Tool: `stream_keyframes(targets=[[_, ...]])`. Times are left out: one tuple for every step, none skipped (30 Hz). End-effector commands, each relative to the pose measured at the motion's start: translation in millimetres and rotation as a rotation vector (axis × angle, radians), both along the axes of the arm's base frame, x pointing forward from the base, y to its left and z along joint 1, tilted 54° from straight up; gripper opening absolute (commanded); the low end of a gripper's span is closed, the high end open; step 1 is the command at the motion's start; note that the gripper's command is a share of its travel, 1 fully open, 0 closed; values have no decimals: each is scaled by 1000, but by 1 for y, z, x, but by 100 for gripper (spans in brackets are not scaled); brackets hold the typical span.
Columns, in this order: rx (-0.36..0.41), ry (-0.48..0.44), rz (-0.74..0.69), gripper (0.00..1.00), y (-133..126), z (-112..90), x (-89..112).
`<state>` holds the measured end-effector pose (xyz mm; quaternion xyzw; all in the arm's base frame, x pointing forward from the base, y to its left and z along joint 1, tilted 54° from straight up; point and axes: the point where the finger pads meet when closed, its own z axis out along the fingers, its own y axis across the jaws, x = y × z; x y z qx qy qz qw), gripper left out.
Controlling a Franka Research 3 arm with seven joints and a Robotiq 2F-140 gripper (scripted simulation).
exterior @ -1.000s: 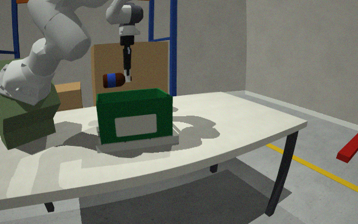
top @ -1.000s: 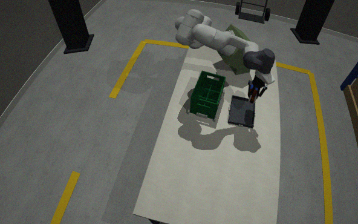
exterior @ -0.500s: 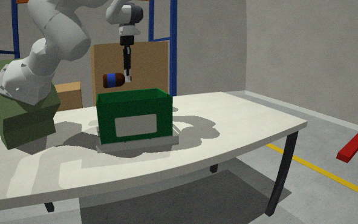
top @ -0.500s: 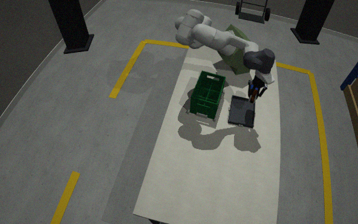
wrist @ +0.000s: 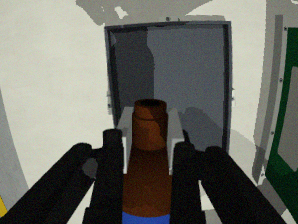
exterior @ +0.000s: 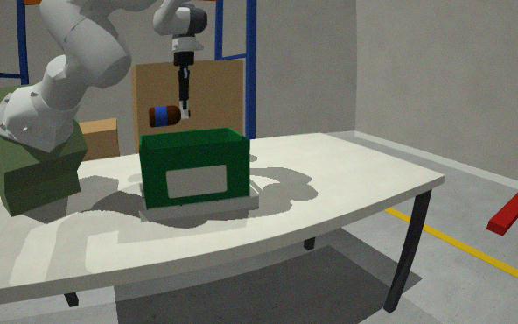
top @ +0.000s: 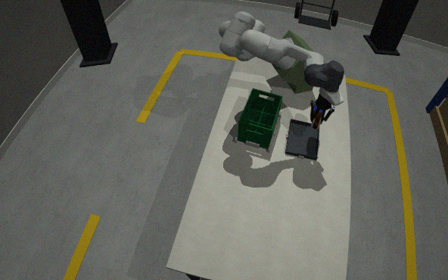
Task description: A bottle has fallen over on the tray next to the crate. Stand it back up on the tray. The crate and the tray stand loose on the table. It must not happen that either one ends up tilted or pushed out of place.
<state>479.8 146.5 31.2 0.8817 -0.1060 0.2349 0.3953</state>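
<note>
My gripper (exterior: 185, 113) is shut on the neck of a brown bottle (exterior: 164, 116) with a blue label and holds it high in the air. The bottle lies level, sticking out sideways from the fingers. In the wrist view the bottle (wrist: 147, 172) sits between my fingers with its mouth pointing at the dark grey tray (wrist: 169, 76) below. In the overhead view the bottle (top: 317, 114) hangs over the far edge of the tray (top: 302, 138), which is empty. The green crate (top: 260, 117) stands beside the tray.
The green crate (exterior: 194, 165) hides the tray in the side view. The arm's green base block (exterior: 37, 171) stands at the back of the table. Cardboard boxes (exterior: 192, 94) stand behind the table.
</note>
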Motion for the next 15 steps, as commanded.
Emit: stream_keyframes(targets=[[8, -6, -1, 0, 3, 0, 0], [8, -6, -1, 0, 3, 0, 0], [8, -7, -1, 0, 3, 0, 0], [9, -8, -2, 0, 3, 0, 0], [10, -10, -4, 0, 3, 0, 0], [11, -13, -6, 0, 3, 0, 0], [13, -18, -10, 0, 3, 0, 0], [16, -23, -14, 0, 3, 0, 0], [16, -23, -14, 0, 3, 0, 0], [16, -23, -14, 0, 3, 0, 0], [19, -30, -19, 0, 3, 0, 0], [22, -38, -26, 0, 3, 0, 0], [26, -47, -33, 0, 3, 0, 0], [31, -57, -41, 0, 3, 0, 0], [36, -68, -49, 0, 3, 0, 0]])
